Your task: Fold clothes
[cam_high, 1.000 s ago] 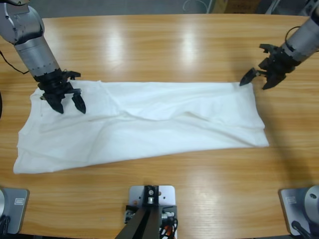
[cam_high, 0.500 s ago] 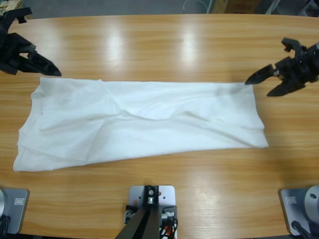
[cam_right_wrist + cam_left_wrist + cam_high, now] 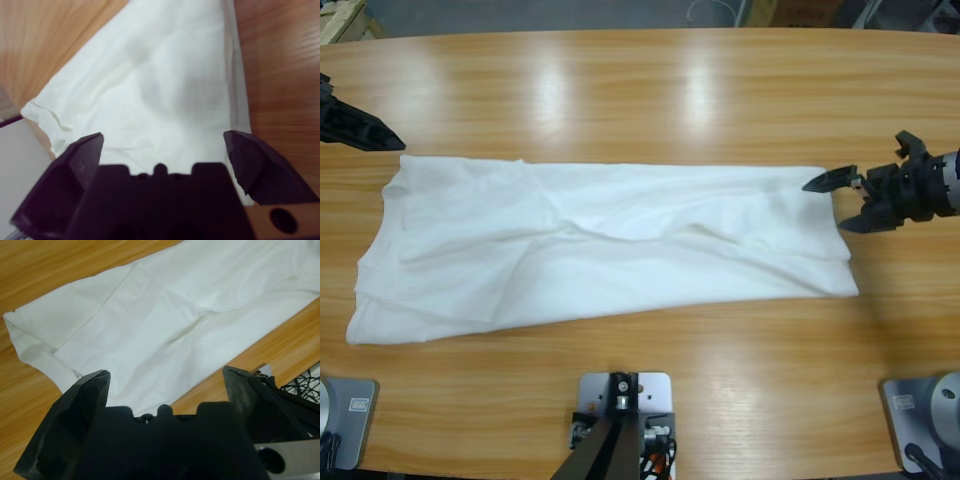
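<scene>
The clothes are one white T-shirt (image 3: 620, 240), folded into a long band and lying flat across the table. It also fills the left wrist view (image 3: 175, 305) and the right wrist view (image 3: 160, 75). My left gripper (image 3: 365, 130) is at the far left edge of the high view, just off the shirt's upper left corner. Its jaws (image 3: 165, 380) are open and hold nothing. My right gripper (image 3: 828, 205) hovers over the shirt's right end, one jaw tip above the top right corner. It (image 3: 162, 140) is open and holds nothing.
The wooden table (image 3: 650, 90) shows bare wood on every side of the shirt, widest toward the far edge. Black netting or cables (image 3: 302, 385) show at the lower right of the left wrist view.
The left gripper has pulled back from above the shirt's left end to the far left edge. The right gripper has moved down toward the shirt's right end. The shirt lies as before.
</scene>
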Controlling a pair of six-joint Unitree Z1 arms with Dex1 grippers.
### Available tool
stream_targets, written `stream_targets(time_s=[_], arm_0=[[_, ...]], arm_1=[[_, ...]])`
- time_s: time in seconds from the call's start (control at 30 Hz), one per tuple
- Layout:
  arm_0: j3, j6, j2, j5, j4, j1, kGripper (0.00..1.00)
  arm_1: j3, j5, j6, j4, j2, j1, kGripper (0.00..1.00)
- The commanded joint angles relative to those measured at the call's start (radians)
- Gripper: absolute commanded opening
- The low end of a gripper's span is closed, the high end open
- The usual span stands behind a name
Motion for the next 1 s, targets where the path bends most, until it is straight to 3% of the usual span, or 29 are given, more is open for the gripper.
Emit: stream_targets(time_s=[0.03, 0.47, 0.9, 1.0], arm_0=[[0.055, -0.017, -0.039, -0.004, 0.021, -0.012, 0.89], [0.053, -0.031, -0.052, 0.01, 0.038, -0.013, 0.89], [0.051, -0.035, -0.048, 0.011, 0.037, -0.013, 0.89], [0.051, -0.035, -0.046, 0.013, 0.037, -0.013, 0.89]], arm_1=[[0.047, 0.012, -0.002, -0.053, 0.062, -0.075, 0.982], [0.165, 0.053, 0.008, -0.279, 0.262, -0.078, 0.982], [0.228, 0.091, 0.085, -0.281, 0.243, 0.04, 0.97], [0.24, 0.092, 0.102, -0.281, 0.24, 0.051, 0.908]])
